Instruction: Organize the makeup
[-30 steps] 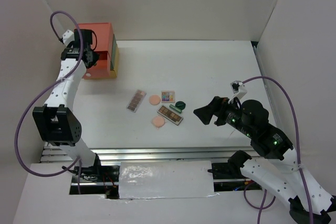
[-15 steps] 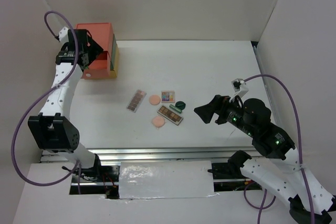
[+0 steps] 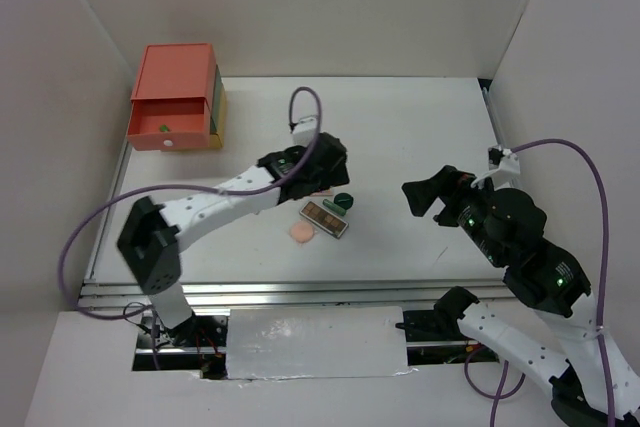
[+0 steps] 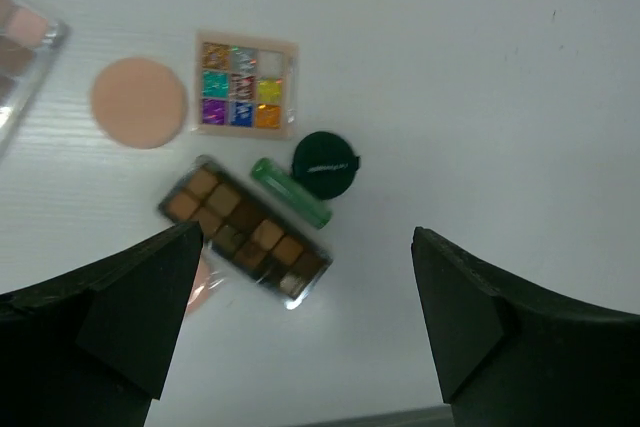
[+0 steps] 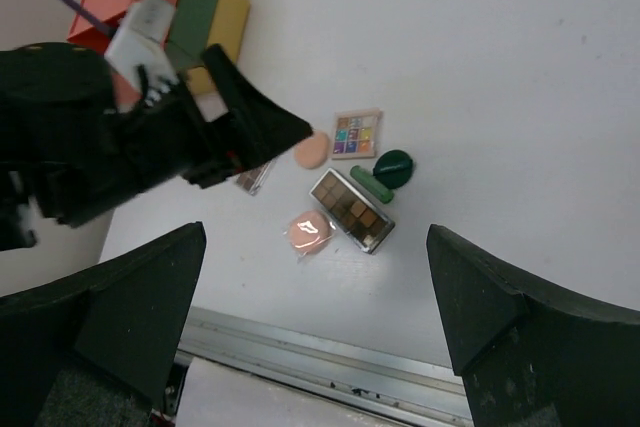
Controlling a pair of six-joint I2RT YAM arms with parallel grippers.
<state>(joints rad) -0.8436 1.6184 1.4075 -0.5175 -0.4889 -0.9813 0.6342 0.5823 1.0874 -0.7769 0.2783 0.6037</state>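
White table (image 3: 420,117) boxed in by white walls; coral, green and yellow drawer box (image 3: 175,97) in the far left corner, coral drawer drawn out; my left pincer (image 4: 305,232) hangs over the makeup at mid-table, fingers wide apart, gripping nothing; my right pincer (image 5: 312,232) hovers to the right, also spread and empty; brown eyeshadow palette (image 4: 245,232) lies diagonally below the multicolour palette (image 4: 245,84); pinkish palette (image 4: 20,42) sits at the cluster's left edge; peach puff (image 4: 138,102) beside the multicolour palette; second peach puff (image 3: 301,232) just beside the brown palette; dark green compact (image 4: 325,163) just beside the green tube (image 4: 290,192).
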